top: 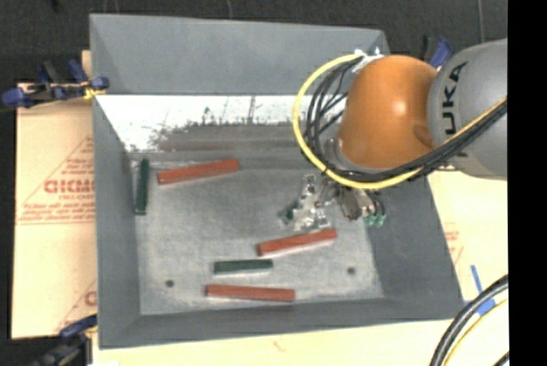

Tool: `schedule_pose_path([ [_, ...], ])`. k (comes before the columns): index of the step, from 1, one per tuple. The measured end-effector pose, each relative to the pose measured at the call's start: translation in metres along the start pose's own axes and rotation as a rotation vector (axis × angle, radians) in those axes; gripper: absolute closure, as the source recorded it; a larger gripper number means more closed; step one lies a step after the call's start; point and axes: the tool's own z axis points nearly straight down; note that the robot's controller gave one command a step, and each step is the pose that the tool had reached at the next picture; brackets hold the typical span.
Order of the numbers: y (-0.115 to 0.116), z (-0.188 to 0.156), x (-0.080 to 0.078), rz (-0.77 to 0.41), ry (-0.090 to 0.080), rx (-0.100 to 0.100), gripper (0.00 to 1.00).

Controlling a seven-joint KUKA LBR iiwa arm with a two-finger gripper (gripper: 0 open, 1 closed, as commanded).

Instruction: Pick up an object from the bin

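My gripper (309, 210) reaches down below the orange wrist cover at the right of the bin floor. Its metal fingers hang just above the right end of a red-brown bar (296, 244), which lies slanted on the floor. The view does not show whether anything sits between the fingers. A short dark green bar (243, 267) lies to the lower left of that red-brown bar. Another red-brown bar (249, 293) lies flat near the bin's front wall.
A further red-brown bar (197, 172) lies near the back left of the floor, and a dark green bar (141, 185) stands along the left wall. The arm and its cables cover the bin's right side.
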Motion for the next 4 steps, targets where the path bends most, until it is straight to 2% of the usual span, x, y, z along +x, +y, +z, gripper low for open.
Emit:
schedule_pose_path([
  [1, -0.01, 0.021, -0.001, 0.139, -0.005, -0.001, 0.0],
  [2, -0.013, 0.034, -0.001, 0.161, -0.002, -0.001, 0.0],
  [3, -0.013, 0.098, 0.001, 0.143, -0.039, 0.001, 1.0],
  [4, -0.013, 0.098, 0.001, 0.144, -0.038, 0.001, 1.0],
])
